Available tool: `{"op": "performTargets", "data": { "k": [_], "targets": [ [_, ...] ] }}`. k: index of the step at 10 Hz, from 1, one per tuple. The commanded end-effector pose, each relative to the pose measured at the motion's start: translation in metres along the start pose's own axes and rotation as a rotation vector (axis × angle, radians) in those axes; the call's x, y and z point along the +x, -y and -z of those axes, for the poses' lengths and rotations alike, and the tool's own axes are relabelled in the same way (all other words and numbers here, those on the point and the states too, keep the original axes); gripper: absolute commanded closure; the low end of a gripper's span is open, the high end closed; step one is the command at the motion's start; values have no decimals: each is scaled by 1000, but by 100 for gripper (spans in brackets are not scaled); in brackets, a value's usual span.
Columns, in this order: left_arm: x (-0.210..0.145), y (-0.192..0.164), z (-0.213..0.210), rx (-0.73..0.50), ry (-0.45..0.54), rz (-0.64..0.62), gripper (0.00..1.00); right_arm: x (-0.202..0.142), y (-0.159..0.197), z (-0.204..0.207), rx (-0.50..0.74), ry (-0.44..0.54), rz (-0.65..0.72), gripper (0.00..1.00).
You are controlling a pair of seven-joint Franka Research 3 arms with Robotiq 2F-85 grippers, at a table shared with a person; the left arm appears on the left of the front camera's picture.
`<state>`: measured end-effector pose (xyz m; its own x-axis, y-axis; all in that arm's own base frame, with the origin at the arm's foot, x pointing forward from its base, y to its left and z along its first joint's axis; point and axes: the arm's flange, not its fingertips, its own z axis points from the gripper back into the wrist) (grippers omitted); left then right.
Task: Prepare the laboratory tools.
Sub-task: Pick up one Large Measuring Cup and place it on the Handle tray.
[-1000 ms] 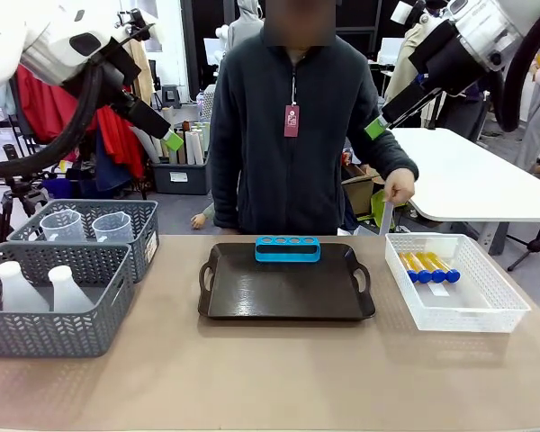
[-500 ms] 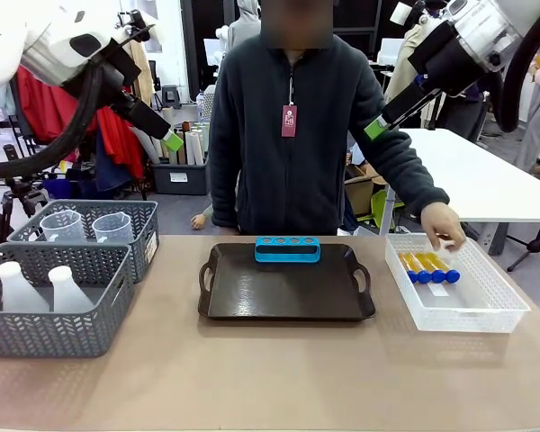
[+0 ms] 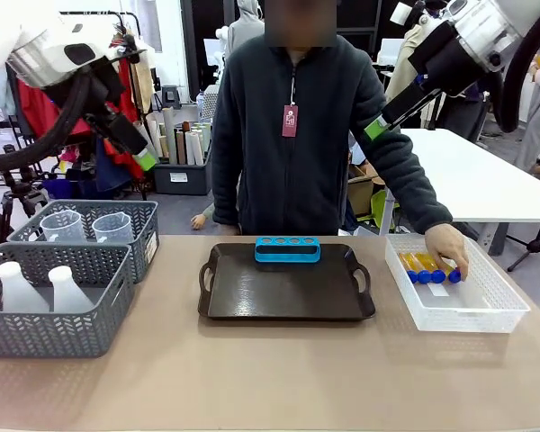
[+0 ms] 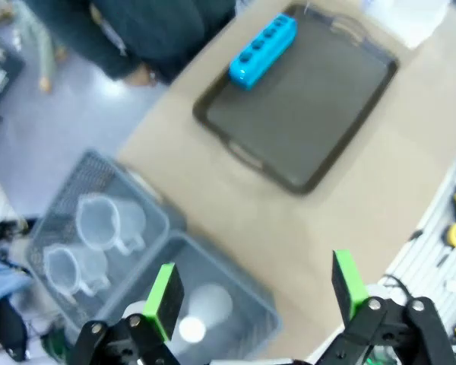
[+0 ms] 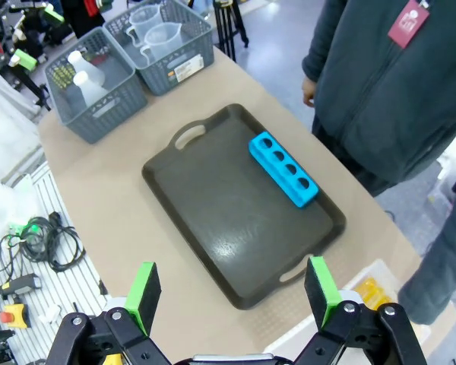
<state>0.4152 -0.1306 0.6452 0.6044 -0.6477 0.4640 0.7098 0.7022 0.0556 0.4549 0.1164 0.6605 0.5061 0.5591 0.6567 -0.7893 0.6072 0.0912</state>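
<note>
The blue four-hole rack (image 3: 288, 248) (image 4: 263, 50) (image 5: 283, 169) stands empty at the far edge of the dark tray (image 3: 288, 301). Yellow blue-capped test tubes (image 3: 425, 268) (image 5: 368, 290) lie in the white lattice basket, and the person's hand (image 3: 447, 250) rests on them. Two clear beakers (image 3: 63, 225) (image 4: 106, 222) sit in the far grey basket. Two white flasks (image 3: 67, 286) (image 4: 201, 308) sit in the near one. My left gripper (image 3: 145, 159) (image 4: 254, 285) hangs open high above the baskets. My right gripper (image 3: 375, 128) (image 5: 232, 285) hangs open high over the tray's right side.
The grey mesh baskets (image 3: 90, 337) fill the table's left end. The white lattice basket (image 3: 495, 304) stands at the right end. The person stands close behind the tray. Bare tabletop (image 3: 270, 378) runs along the near edge.
The person's hand has come down from above the table into the white basket, onto the test tubes. My left gripper has swung left and lower. The right arm has held still.
</note>
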Motion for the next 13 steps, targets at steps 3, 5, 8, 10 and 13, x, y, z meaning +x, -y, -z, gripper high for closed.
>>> {"op": "performTargets", "data": {
  "k": [3,5,8,10,13],
  "targets": [
    [-2,-46,11,24,-112,-137,0,0,0,-1,1,8,-1,0],
    [-11,-71,30,77,-118,-176,0,0,0,-1,1,8,-1,0],
    [-12,-67,27,30,-112,-149,0,0,0,-1,1,8,-1,0],
    [-12,-67,27,30,-112,-149,0,0,0,-1,1,8,-1,0],
    [-9,-102,64,166,-218,-242,0,0,0,-1,1,8,-1,0]
  ]
}}
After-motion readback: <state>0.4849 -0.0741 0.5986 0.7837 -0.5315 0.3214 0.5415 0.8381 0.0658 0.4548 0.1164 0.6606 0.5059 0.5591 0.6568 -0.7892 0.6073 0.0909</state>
